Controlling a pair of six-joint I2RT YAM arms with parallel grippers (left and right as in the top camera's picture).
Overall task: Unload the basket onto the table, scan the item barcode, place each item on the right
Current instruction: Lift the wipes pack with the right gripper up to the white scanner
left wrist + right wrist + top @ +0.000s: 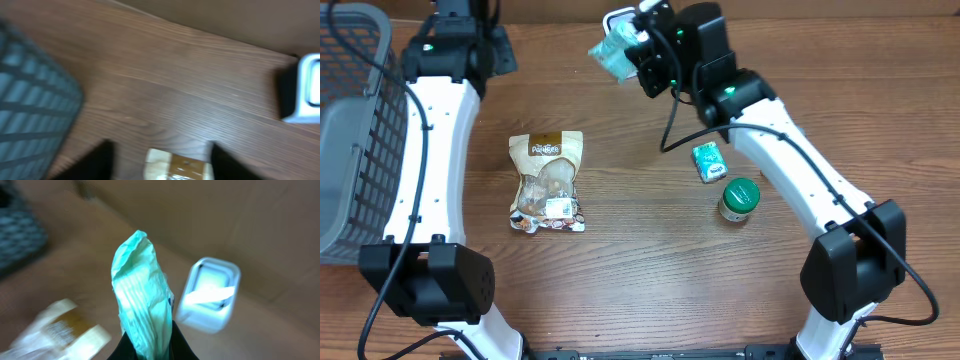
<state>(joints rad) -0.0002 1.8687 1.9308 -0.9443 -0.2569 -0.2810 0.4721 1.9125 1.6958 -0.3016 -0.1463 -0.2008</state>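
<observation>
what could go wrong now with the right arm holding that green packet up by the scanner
The right gripper pinches the soft green packet only at one end, so it may slip or flop over. The packet is crumpled and no barcode shows, so the scanner may fail to read it. The packet hangs close to the scanner, so a turn might bump it.

Crumpled teal packet, upright, held aloft, just beside white boxy scanner
</observation>
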